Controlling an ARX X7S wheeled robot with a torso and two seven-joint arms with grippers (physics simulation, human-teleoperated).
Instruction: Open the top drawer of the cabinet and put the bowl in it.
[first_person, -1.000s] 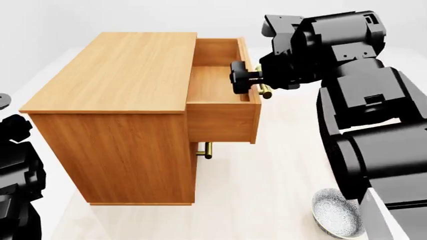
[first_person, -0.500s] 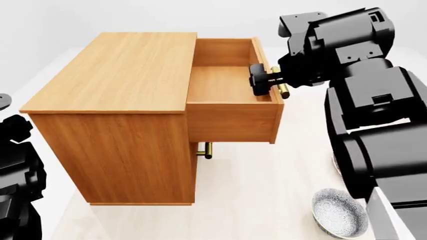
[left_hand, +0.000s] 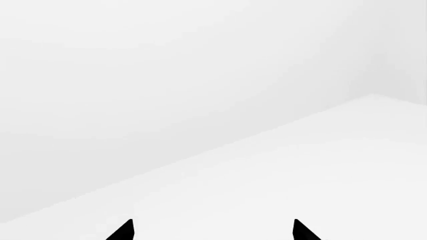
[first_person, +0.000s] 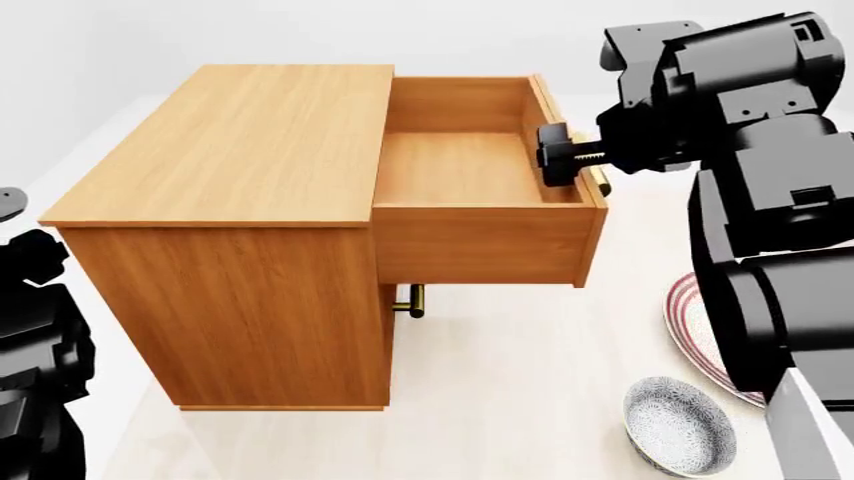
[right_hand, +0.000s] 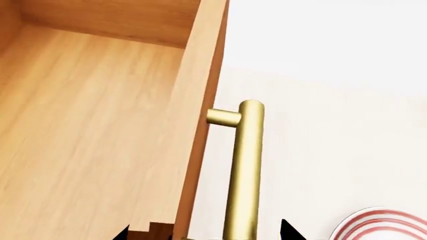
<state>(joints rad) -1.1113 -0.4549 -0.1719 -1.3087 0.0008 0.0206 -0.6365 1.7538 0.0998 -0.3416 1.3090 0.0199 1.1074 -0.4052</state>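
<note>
- Drawer (first_person: 481, 170) stands pulled well out of the cabinet (first_person: 240, 180); inside is bare wood, nothing in it.
- Right gripper (first_person: 571, 160) sits at the drawer front, over the brass handle (right_hand: 243, 170); in the wrist view the bar runs between the two fingertips, which are spread wide, one inside the drawer and one outside past the handle, though actual contact is hidden at the frame edge.
- Left gripper (left_hand: 212, 231): only two finger tips show, spread apart, nothing between them, facing a blank white wall; arm parked low at the robot's left.
- Bowl (first_person: 681, 425) rests upright on the floor near the right arm's base, just beside the plate (first_person: 694, 325), well apart from the drawer.
- Handling guess: bowl looks rigid, light, glazed, so likely slippery and breakable; best hold is a pinch on the rim, one finger inside and one outside, on the side away from the plate.
- Drawer guess: stiff, slides straight on its rails; the handle is the only sensible grab point.
- Against a second ago: drawer is out markedly farther, the right gripper has gone with it toward the robot's right, and the plate has come into view past the arm. Bowl and cabinet unmoved.
- Judged progress: opening about done; bowl pickup not started.
</note>
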